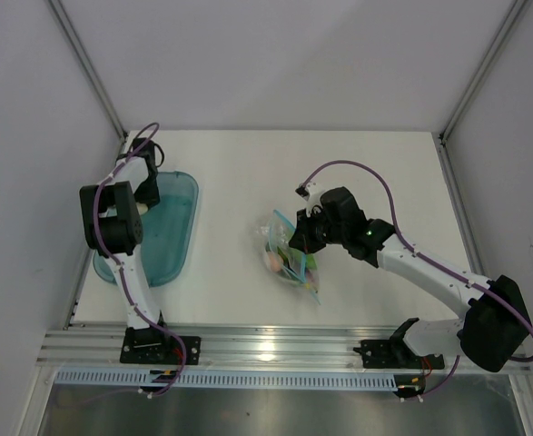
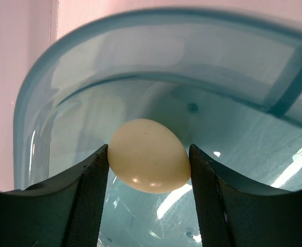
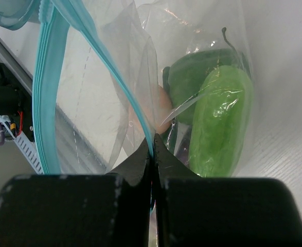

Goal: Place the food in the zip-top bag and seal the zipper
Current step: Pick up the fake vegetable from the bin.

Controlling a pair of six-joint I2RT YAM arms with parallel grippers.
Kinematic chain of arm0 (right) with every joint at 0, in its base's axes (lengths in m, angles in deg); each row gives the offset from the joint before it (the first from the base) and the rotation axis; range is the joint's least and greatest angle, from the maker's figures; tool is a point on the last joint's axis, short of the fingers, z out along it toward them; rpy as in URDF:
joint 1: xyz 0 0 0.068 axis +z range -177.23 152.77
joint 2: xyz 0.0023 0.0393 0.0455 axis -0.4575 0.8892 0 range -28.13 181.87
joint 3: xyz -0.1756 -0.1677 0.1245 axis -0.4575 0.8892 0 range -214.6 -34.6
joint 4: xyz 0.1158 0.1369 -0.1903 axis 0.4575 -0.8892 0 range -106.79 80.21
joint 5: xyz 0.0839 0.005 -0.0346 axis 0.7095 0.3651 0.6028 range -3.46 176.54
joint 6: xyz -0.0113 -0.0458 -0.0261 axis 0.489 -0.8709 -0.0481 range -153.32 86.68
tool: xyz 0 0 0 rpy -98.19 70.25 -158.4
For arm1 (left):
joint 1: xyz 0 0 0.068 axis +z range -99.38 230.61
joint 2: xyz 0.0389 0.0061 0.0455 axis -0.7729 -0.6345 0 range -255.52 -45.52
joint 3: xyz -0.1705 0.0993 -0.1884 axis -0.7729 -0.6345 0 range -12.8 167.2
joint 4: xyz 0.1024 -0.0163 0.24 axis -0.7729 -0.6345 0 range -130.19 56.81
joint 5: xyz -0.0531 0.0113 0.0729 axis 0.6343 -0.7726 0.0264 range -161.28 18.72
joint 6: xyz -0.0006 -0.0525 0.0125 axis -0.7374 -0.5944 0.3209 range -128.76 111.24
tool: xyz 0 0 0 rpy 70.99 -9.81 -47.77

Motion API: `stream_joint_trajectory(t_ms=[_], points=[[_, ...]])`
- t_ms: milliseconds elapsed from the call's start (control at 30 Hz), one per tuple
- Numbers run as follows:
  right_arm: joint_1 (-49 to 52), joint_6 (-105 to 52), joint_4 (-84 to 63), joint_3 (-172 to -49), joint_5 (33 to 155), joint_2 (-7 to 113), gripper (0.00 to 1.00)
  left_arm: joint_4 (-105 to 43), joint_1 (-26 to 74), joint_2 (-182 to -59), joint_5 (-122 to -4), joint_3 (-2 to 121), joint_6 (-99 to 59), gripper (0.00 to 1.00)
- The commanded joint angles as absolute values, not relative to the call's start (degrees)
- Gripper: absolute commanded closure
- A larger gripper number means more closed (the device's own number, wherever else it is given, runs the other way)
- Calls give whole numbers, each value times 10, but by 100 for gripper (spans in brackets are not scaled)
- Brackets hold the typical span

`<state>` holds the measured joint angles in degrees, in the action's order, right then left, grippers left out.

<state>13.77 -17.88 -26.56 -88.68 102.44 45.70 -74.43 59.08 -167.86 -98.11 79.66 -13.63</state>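
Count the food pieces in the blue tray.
1: a cream egg at the curved end of the tray, pinched by the left gripper. From above, the arm hides part of the tray, so more may be hidden.

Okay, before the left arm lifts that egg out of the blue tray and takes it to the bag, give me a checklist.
1. The egg sits between the left fingers, both touching its sides: ok.
2. The egg is off the tray floor: cannot tell.
3. The right fingers are shut on the zipper of the bag: ok.
4. Bag mouth open, its strips apart: ok; wide enough for the egg: cannot tell.
5. The green food is inside the bag: ok.
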Motion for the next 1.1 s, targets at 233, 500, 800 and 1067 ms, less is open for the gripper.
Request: stream_joint_trajectory(t_ms=[233,500,800,1067], points=[[135,-176,-245,-887,1031,451,100,-727,598,-1637,-982,761,-144,59],[136,-174,-246,-891,1034,446,100,-755,595,-1595,-983,761,-166,74],[136,-169,-247,-902,1032,453,100,-794,583,-1528,-973,749,-196,84],[142,-153,-264,-944,1025,488,100,-830,544,-1469,-955,736,-215,84]])
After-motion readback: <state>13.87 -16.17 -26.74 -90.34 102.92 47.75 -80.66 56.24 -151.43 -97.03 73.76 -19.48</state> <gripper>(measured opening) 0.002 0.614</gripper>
